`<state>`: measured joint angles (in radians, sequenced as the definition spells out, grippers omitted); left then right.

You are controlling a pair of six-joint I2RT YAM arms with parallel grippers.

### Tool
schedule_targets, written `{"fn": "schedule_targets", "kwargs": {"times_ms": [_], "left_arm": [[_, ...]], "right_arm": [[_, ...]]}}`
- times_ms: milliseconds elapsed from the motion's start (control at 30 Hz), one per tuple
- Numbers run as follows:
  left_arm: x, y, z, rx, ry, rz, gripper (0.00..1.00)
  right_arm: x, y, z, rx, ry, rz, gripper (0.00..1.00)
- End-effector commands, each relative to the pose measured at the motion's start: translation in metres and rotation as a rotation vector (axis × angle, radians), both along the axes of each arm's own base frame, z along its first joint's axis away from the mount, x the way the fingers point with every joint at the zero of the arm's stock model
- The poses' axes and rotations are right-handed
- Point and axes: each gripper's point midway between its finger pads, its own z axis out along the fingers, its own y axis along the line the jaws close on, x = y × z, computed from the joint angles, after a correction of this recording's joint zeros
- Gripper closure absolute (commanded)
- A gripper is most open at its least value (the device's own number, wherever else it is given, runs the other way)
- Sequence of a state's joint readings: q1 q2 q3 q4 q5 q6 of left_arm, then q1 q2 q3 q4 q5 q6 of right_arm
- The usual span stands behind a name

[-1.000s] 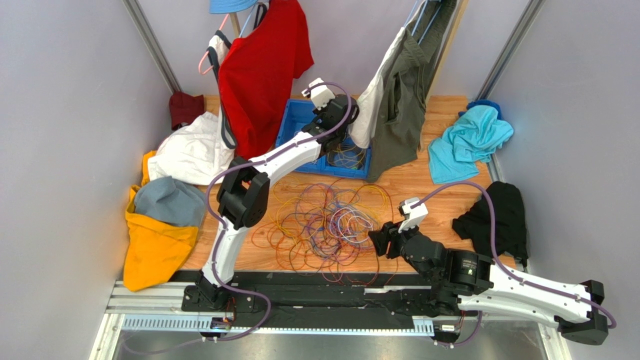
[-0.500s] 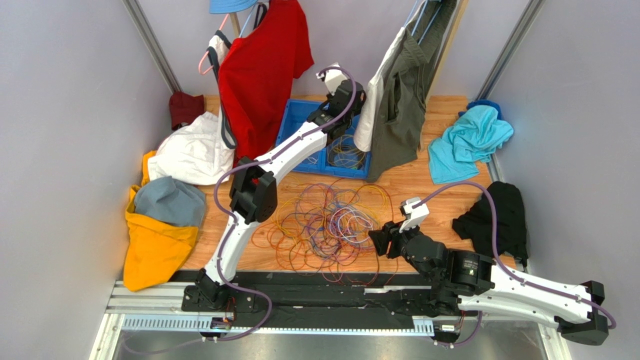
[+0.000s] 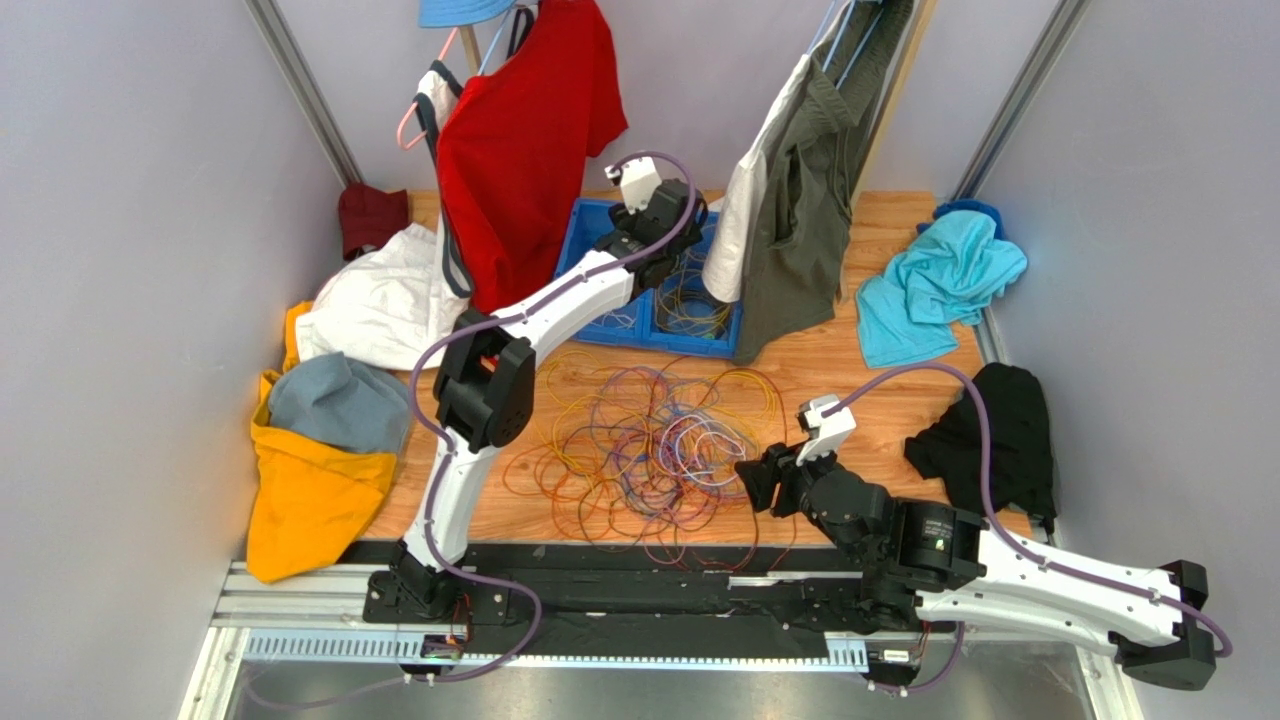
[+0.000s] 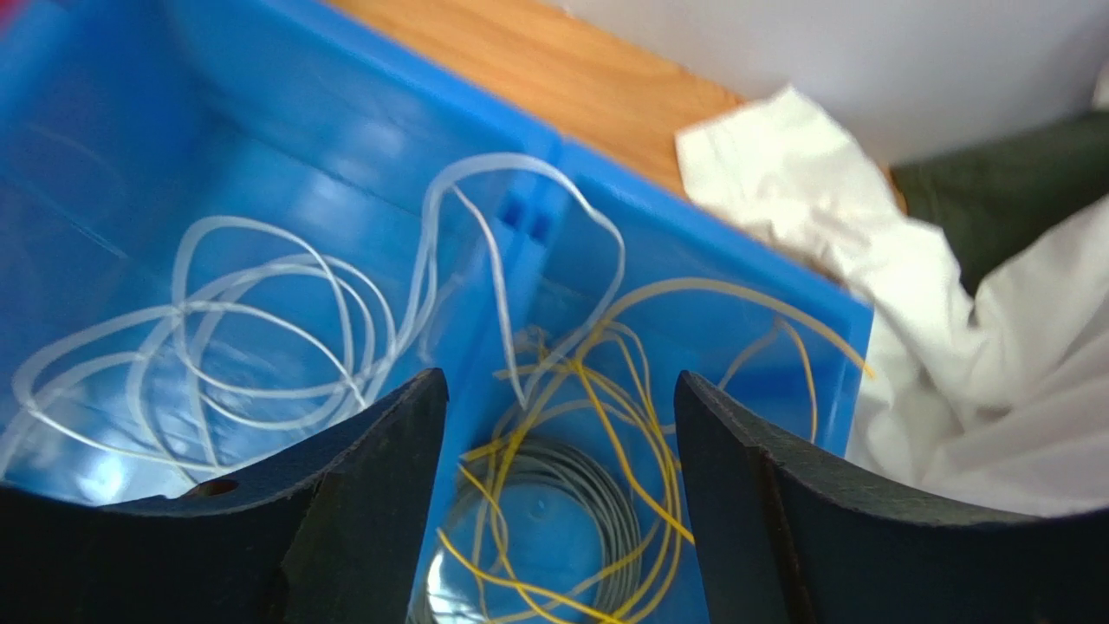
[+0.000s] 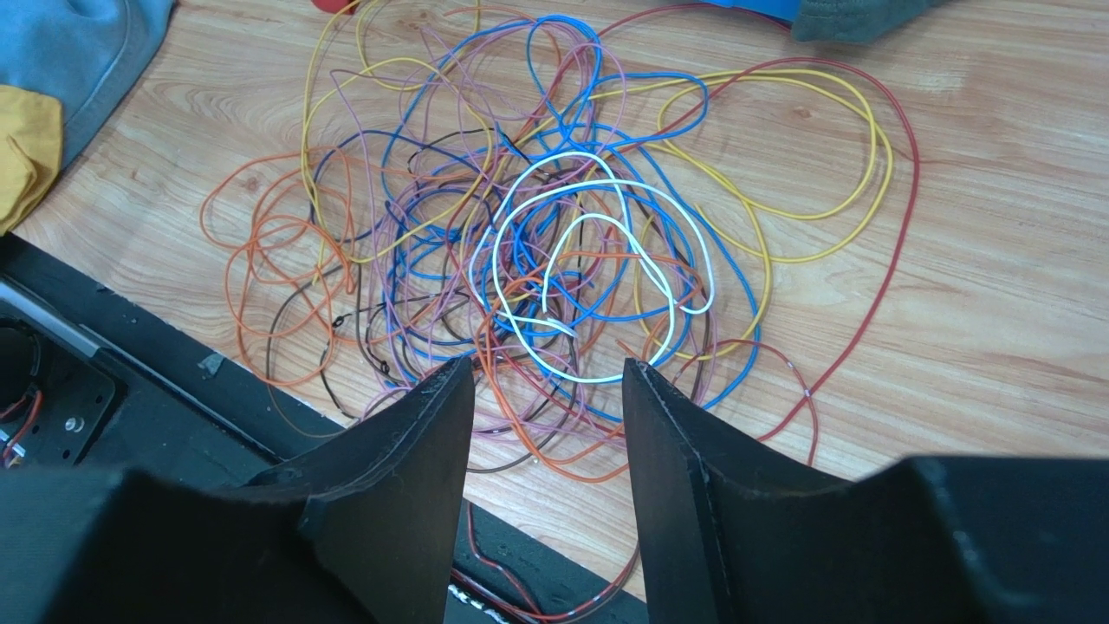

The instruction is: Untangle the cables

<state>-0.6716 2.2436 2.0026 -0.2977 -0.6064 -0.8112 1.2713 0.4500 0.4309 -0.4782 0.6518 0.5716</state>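
Left gripper (image 4: 560, 384): we find it above the blue bin (image 4: 703, 215) at the table's far edge, jaws spread wide, nothing between them.
Right gripper (image 5: 547, 371): we find it well above the table at the near right side of the tangle, jaws partly apart. We see no wire clamped between them.
Cables (image 5: 547, 260): one loose tangle of orange, yellow, purple, blue, red, white and dark loops lies on the table (image 5: 989, 299), at its middle, between the bin and the near edge.
White cable (image 4: 260, 312): coiled in the bin's left compartment, with one loop crossing the divider (image 4: 521, 221) into the right compartment.
Yellow cables (image 4: 612, 416): looped in the right compartment over a dark grey coil.
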Motion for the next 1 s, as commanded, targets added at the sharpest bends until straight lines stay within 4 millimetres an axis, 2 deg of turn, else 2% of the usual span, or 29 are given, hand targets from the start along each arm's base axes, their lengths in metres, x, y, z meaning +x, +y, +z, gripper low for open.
{"fn": "schedule_targets", "kwargs": {"times_ms": [0,267,500,767,967], "left_arm": [[0.002,0.010,0.067,-0.065,-0.120,0.030,0.32],[-0.004,-0.005,0.024,-0.177,-0.025,0.033,0.41],[-0.013,-0.012,0.021,-0.239,-0.062,0.104,0.42],[-0.018,-0.018,-0.005,-0.254,-0.064,0.171,0.42],[-0.019,-0.016,-0.014,-0.199,-0.107,0.243,0.43]], "right_arm": [[0.001,0.007,0.008,0.051,-0.010,0.001,0.50],[0.001,0.006,0.007,0.049,-0.004,-0.005,0.50],[0.001,0.006,0.004,0.043,0.000,-0.003,0.50],[0.000,0.000,0.004,0.050,-0.005,-0.010,0.50],[0.000,-0.002,0.002,0.035,-0.009,-0.011,0.50]]}}
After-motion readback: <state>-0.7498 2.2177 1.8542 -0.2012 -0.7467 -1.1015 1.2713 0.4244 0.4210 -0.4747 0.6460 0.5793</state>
